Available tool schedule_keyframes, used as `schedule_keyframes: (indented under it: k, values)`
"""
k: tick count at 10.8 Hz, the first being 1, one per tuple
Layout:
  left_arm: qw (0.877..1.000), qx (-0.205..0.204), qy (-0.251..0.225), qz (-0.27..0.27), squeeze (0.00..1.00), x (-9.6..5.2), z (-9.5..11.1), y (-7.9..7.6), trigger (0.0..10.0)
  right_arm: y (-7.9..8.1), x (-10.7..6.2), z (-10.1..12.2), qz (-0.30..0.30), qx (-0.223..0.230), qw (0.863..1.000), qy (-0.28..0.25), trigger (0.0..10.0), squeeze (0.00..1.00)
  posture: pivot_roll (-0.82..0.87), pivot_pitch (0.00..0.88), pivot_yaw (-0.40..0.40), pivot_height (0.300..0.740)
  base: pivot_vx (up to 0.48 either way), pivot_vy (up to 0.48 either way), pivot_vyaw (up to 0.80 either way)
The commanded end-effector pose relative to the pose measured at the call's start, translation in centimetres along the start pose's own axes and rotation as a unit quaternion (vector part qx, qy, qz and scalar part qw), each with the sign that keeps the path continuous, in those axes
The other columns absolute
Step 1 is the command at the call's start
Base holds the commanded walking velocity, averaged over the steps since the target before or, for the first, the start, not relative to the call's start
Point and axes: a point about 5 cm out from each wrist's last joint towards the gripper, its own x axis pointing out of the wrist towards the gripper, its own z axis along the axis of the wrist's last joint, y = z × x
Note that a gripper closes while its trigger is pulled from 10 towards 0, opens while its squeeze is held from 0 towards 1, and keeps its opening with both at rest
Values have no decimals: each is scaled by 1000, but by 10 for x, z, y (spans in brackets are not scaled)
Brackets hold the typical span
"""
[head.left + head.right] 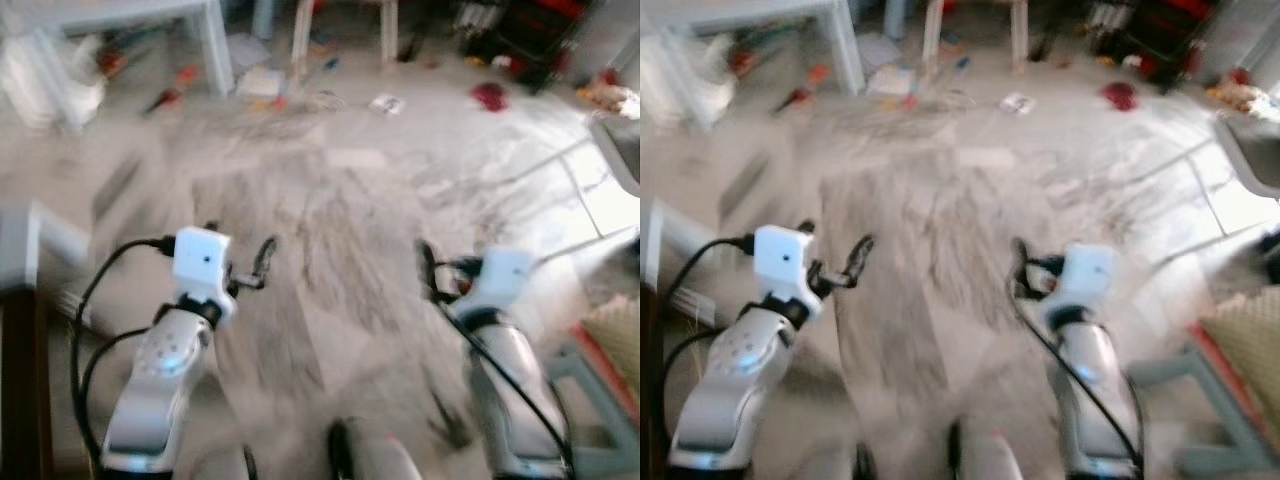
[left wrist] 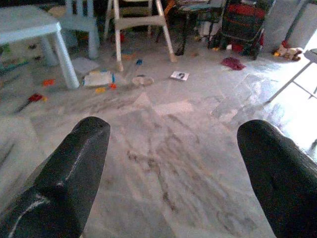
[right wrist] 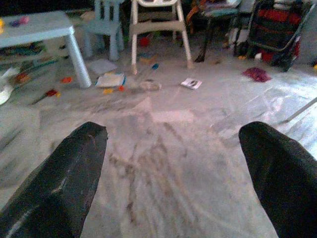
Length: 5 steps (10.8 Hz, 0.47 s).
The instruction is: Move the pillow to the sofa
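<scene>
Both arms are held out ahead of me over a grey marble floor [image 1: 330,220], and the head views are blurred. My left gripper [image 2: 173,173] is open, its two black fingers [image 2: 74,168] wide apart with bare floor between them. My right gripper [image 3: 173,173] is open too and holds nothing. In the left eye view the left gripper [image 1: 240,248] is at lower left and the right gripper [image 1: 440,270] at lower right. A beige woven thing with a red edge [image 1: 615,340] lies at the far right; I cannot tell whether it is the pillow.
Ahead stand a light-blue table [image 2: 25,22], a white high chair [image 2: 138,22] and a dark cart [image 2: 245,22]. Toys, a booklet [image 2: 179,75] and a red cloth [image 2: 233,63] litter the floor there. Dark furniture [image 1: 20,380] is close on my left.
</scene>
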Motion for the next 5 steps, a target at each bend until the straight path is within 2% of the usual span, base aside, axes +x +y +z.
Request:
schedule_keyframes:
  k: [1,3,5]
  values:
    - [1000,2,5,-9,0,5,-5,-6,10000,-12,1,-8,-20,-10,1000,13,10000,0,-19,95,-23,740,0,0,0]
    - [1000,14,5,-4,0,9,-10,-3,10000,-18,3,-14,-28,-19,999,10,10000,0,-20,46,-18,740,0,0,0]
    - [1000,-7,-10,-4,0,20,1,-2,10000,-17,10,-13,-19,-24,1000,1,10000,0,-15,32,-27,740,0,0,0]
